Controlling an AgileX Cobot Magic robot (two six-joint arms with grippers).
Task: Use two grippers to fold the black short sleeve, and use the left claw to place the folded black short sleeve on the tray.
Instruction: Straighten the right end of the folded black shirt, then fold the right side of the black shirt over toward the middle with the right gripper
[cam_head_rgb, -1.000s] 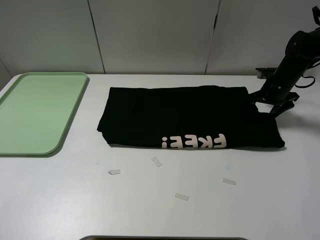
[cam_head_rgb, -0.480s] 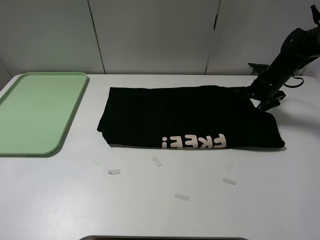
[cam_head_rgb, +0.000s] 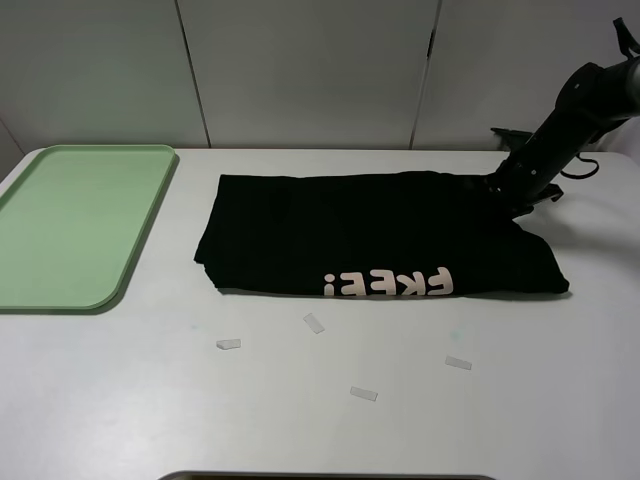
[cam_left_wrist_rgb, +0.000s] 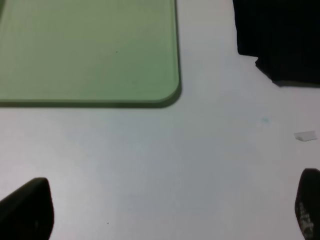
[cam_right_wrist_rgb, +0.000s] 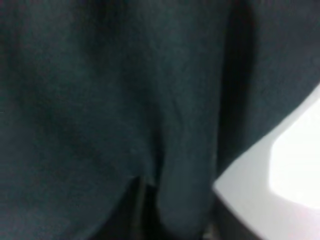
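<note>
The black short sleeve (cam_head_rgb: 370, 230) lies on the white table, folded into a long band with pink letters along its near edge. The pale green tray (cam_head_rgb: 70, 220) sits at the left with nothing in it. My right gripper (cam_head_rgb: 512, 190) is down at the shirt's far right corner; the right wrist view is filled with black cloth (cam_right_wrist_rgb: 100, 100) and hides how the jaws stand. My left gripper (cam_left_wrist_rgb: 160, 210) is open above bare table, with its fingertips (cam_left_wrist_rgb: 27, 207) wide apart. The left wrist view also shows the tray (cam_left_wrist_rgb: 90, 50) and a corner of the shirt (cam_left_wrist_rgb: 280, 35). The left arm is outside the exterior view.
Several small paper scraps (cam_head_rgb: 314, 322) lie on the table in front of the shirt, and one shows in the left wrist view (cam_left_wrist_rgb: 305, 135). A grey panelled wall (cam_head_rgb: 300, 70) stands behind the table. A dark edge (cam_head_rgb: 330, 477) runs along the table's front.
My right gripper has moved a little to the left, at the shirt's far right corner. The shirt and the tray have not moved.
</note>
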